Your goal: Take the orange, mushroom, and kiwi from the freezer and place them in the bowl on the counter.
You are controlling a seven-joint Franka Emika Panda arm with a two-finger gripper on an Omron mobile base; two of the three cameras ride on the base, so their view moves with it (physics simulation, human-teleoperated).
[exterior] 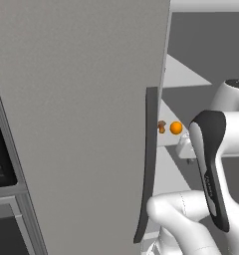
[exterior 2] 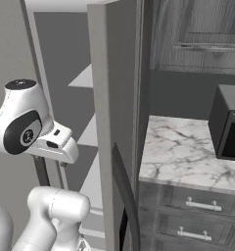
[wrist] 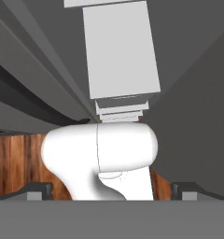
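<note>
The grey freezer stands with its door [exterior: 81, 124] swung wide open, its long dark handle [exterior: 150, 164] on the door's edge. On a pale shelf inside lie the small tan mushroom [exterior: 162, 126] and, just right of it, the bright orange [exterior: 176, 128]. The kiwi and the bowl are out of view. My gripper [wrist: 111, 190] is open, with its dark fingertips [wrist: 37, 189] wide apart and nothing between them. It points down inside the freezer opening, just right of and slightly below the orange. The white marble counter [exterior 2: 188, 147] lies right of the freezer.
A black microwave [exterior 2: 229, 127] sits at the counter's right end, over dark drawers with silver handles [exterior 2: 202, 205]. The open door's edge [exterior 2: 107, 122] stands between the arm and the counter. Pale freezer shelves [wrist: 121, 51] and wooden floor [wrist: 16, 163] show in the hand view.
</note>
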